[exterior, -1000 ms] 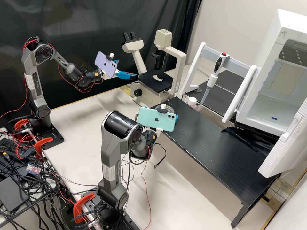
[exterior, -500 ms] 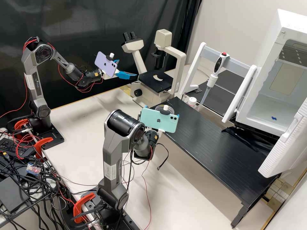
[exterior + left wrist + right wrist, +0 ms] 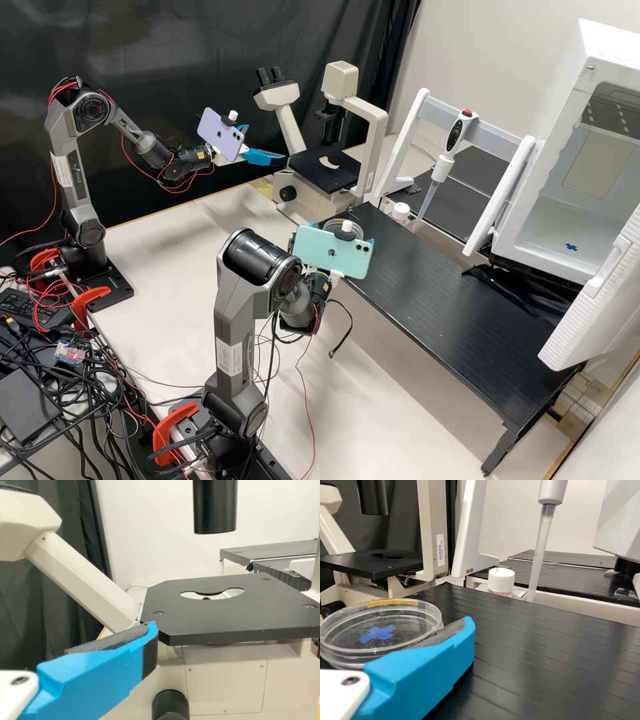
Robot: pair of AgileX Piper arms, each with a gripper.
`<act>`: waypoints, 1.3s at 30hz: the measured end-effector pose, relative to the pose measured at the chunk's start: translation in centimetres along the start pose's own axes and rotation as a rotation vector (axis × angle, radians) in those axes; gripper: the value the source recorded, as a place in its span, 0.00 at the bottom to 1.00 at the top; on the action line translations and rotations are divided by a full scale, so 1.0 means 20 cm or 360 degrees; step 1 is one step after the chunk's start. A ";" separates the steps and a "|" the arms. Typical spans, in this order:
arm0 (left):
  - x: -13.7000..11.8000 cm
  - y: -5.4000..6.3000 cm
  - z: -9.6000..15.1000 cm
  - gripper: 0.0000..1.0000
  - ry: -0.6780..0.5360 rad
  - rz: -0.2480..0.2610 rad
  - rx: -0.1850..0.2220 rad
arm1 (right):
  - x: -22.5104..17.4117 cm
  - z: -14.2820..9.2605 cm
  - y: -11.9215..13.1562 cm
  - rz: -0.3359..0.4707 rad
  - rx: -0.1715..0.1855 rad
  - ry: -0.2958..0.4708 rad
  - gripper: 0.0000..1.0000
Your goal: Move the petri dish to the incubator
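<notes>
Petri dish [image 3: 347, 641] located at the microscope-side end of the black tabletop [image 3: 433, 293], between the spread fingers of the right end effector [image 3: 342, 233]. One blue finger [image 3: 427, 667] is seen right alongside the dish rim in the right wrist view; whether the rim is touched or gripped cannot be told. Whether the dish is rested on the surface or slightly lifted also can't be told. Dish is clear, marked with a blue cross [image 3: 377, 634] and a yellow strip [image 3: 392, 602] along the rim. In the high view it is partly covered by the teal phone [image 3: 320, 253] mounted on the right arm.

Left end effector [image 3: 267, 143]: fingers set wide, nothing held, positioned in the air near the black stage [image 3: 240, 625] of the microscope [image 3: 341, 79]. Purple phone [image 3: 212, 125] mounted on that arm.

Incubator [image 3: 597, 57] placed past the far side of the black tabletop, well apart from the dish. Its door [image 3: 590, 320] is swung open; a blue mark [image 3: 571, 247] is seen on its inner floor. Pipette [image 3: 441, 168] hung upright-ish on a white rack [image 3: 408, 137], between microscope and incubator. White-capped bottle [image 3: 501, 579] placed near the pipette tip.
</notes>
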 end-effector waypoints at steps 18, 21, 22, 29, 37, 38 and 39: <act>0.00 0.00 0.00 1.00 0.0000 0.0000 0.0000 | -0.01 -0.04 0.02 0.0011 -0.0097 0.0012 0.00; 0.00 0.00 0.00 1.00 0.0000 0.0000 0.0000 | -0.01 -0.04 0.02 0.0014 -0.0093 -0.0004 0.00; 0.00 0.00 0.00 1.00 0.0000 0.0000 0.0000 | -0.01 -0.04 0.02 0.0013 -0.0091 -0.0009 0.00; 0.00 0.00 0.00 1.00 0.0000 0.0000 0.0000 | -0.02 -0.04 0.03 0.0017 -0.0090 -0.0021 0.00; 0.00 0.00 0.00 1.00 0.0000 0.0000 0.0000 | -0.07 0.00 0.12 0.0114 -0.0105 -0.0127 0.00; 0.00 0.00 0.00 1.00 0.0000 0.0000 0.0000 | -0.08 0.02 0.15 0.0151 -0.0106 -0.0155 0.00; 0.00 0.00 0.00 1.00 0.0000 0.0000 0.0000 | -0.09 0.03 0.17 0.0178 -0.0106 -0.0176 0.00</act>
